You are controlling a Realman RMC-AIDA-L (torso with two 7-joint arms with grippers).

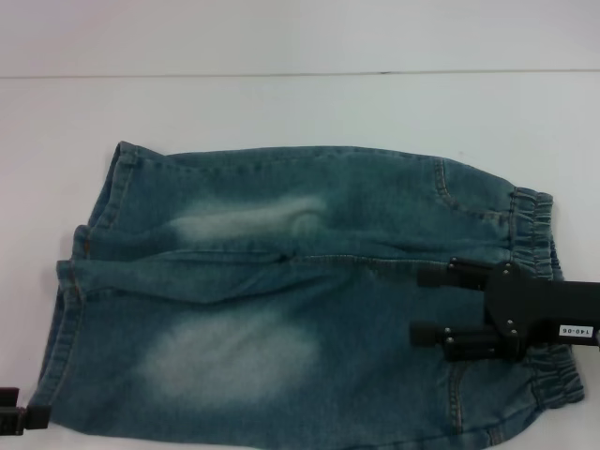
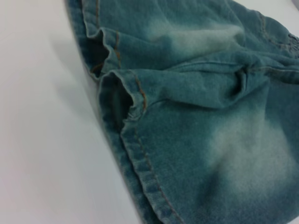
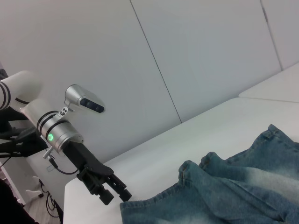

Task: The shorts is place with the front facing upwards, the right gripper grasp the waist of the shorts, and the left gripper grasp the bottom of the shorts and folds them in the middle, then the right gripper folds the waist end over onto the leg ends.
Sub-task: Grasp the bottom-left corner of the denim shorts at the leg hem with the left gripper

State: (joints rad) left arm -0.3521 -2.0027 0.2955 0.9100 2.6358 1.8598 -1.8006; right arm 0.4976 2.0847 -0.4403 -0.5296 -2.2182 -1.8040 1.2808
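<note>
Shorts (image 1: 281, 300) flat; I hover right gripper (image 1: 427, 305) open over waist (image 1: 534, 234), left gripper (image 3: 114, 191) open beside leg ends (image 1: 80, 272); next, grasp both.

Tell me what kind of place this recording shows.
Probably a lab or test cell: bare white table, plain white wall panels, and only the shorts between the left pincer and right pincer.

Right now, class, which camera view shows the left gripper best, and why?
The right wrist view: the left gripper shows whole, with its silver wrist and green light, at the shorts' leg-end corner. The head view catches only its tip at the picture's edge; the left wrist view shows none.
</note>
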